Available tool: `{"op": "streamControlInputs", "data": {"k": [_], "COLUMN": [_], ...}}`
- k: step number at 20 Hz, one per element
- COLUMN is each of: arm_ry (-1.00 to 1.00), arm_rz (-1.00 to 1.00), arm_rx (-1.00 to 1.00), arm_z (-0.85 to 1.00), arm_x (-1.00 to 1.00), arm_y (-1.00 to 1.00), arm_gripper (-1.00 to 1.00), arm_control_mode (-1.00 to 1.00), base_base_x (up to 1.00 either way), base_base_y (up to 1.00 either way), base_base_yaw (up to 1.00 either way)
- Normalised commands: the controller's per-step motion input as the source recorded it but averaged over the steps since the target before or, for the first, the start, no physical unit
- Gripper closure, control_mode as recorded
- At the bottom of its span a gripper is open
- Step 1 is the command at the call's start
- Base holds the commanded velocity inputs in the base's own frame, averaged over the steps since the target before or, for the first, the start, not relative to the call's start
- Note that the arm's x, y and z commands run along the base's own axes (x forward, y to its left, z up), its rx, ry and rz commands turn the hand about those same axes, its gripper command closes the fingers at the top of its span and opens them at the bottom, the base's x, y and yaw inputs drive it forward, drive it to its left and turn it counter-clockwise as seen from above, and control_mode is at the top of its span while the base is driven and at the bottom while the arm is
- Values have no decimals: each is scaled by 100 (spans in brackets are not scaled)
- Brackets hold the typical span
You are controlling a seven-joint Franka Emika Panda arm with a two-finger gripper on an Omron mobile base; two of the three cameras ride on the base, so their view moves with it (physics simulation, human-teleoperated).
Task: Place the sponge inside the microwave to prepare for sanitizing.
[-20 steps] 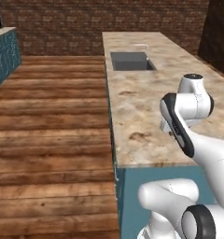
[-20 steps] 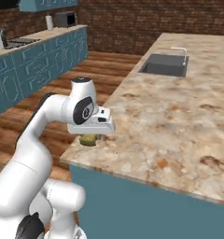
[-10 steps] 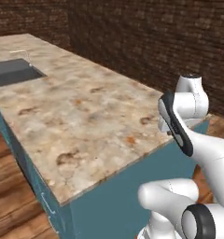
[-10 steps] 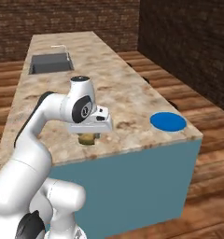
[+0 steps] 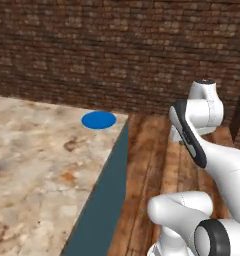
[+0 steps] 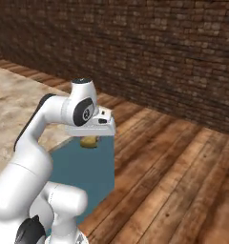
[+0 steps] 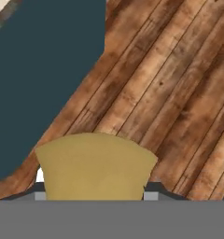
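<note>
My gripper hangs below the white hand, over the wooden floor just past the corner of the counter. It is shut on the sponge, a yellow-tan block that shows under the hand. In the hand view the sponge sits at the bottom between the finger tips, with floor planks and the counter's teal side behind it. The microwave is out of view.
The stone counter top ends at a corner where a blue round plate lies. Its teal side panel drops to the wooden floor. A dark brick wall stands ahead.
The base has turned, so the whole scene has swung: the sink has left the views and the counter's end and the brick wall have come in. The sponge stays in the gripper.
</note>
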Motion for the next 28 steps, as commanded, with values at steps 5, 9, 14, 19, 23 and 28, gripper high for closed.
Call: {"op": "streamControlInputs", "data": {"k": [5, 9, 14, 19, 23, 28], "arm_ry": [0, 0, 0, 0, 0, 0], "arm_rz": [0, 0, 0, 0, 0, 0], "arm_rx": [0, 0, 0, 0, 0, 0], "arm_z": [0, 0, 0, 0, 0, 0], "arm_x": [0, 0, 0, 0, 0, 0], "arm_y": [0, 0, 0, 0, 0, 0], "arm_gripper": [100, 100, 100, 100, 100, 100], "arm_control_mode": [100, 100, 100, 100, 100, 100], "base_base_x": [52, 69, 74, 66, 56, 56], "base_base_y": [0, 1, 3, 0, 0, 0], "base_base_yaw": [-84, -78, -76, -78, -80, -80]}}
